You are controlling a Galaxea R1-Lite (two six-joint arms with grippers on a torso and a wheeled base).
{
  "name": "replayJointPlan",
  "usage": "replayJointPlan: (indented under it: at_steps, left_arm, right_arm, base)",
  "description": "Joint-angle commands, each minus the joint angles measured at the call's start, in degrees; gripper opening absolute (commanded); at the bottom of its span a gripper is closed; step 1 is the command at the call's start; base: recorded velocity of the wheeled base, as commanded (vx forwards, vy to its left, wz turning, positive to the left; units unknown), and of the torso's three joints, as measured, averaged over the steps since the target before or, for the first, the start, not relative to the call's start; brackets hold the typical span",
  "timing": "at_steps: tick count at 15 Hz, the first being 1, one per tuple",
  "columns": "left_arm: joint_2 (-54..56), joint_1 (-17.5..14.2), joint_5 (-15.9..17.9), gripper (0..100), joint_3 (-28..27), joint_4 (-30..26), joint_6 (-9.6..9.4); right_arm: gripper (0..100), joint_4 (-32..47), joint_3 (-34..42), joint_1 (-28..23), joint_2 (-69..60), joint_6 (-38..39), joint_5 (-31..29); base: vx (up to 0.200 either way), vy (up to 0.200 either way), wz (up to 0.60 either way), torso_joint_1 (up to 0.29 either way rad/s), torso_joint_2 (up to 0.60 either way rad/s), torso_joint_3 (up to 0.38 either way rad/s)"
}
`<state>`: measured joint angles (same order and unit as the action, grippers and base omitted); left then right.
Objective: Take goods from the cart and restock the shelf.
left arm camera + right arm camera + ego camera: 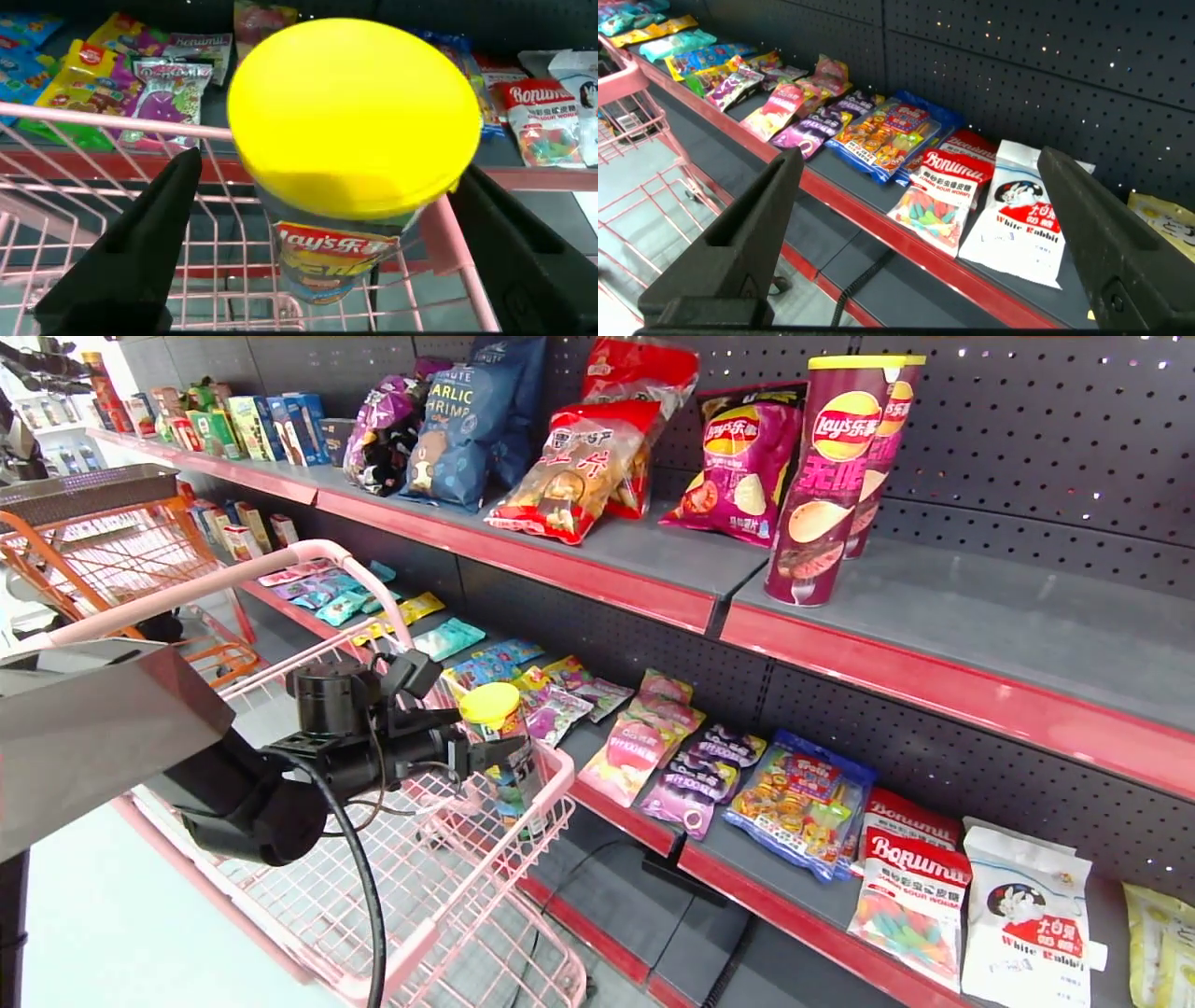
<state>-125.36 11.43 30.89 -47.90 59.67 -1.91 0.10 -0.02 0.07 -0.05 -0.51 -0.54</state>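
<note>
Left gripper open around a yellow-lidded chips can, which is upright just inside the far rim of the pink cart. Right gripper released, fingers spread and empty, above the lower shelf of candy bags. Farther off, upper shelf carries two tall purple cans.

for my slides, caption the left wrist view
left pincer open around a yellow-lidded chip can at the pink cart rim
</note>
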Motion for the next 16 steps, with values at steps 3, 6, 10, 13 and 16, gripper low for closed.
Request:
replayJointPlan:
  at_steps: [3,6,10,13,16]
  left_arm:
    - [-3.1,1.0,-0.7,100,-1.9,0.1,-0.02]
    - [-3.8,1.2,-0.8,0,-3.4,0.1,-0.11]
    - [-3.3,1.7,-2.3,0,-1.9,4.1,0.07]
    - [1.7,1.4,-4.0,0,1.2,6.1,0.51]
    - [10.9,0.6,-6.0,0,6.1,5.9,2.0]
  right_arm:
    - [100,0.0,0.0,0.0,0.0,0.0,0.0]
    - [100,0.0,0.0,0.0,0.0,0.0,0.0]
    - [100,0.0,0.0,0.0,0.0,0.0,0.0]
    - [100,0.0,0.0,0.0,0.0,0.0,0.0]
    - [100,0.0,0.0,0.0,0.0,0.0,0.0]
  base:
    - [0.0,0.0,0.0,0.0,0.0,0.0]
    - [0.0,0.0,0.0,0.0,0.0,0.0]
    - [0.0,0.0,0.0,0.0,0.0,0.0]
    - [0.0,0.0,0.0,0.0,0.0,0.0]
    - [0.0,0.0,0.0,0.0,0.0,0.0]
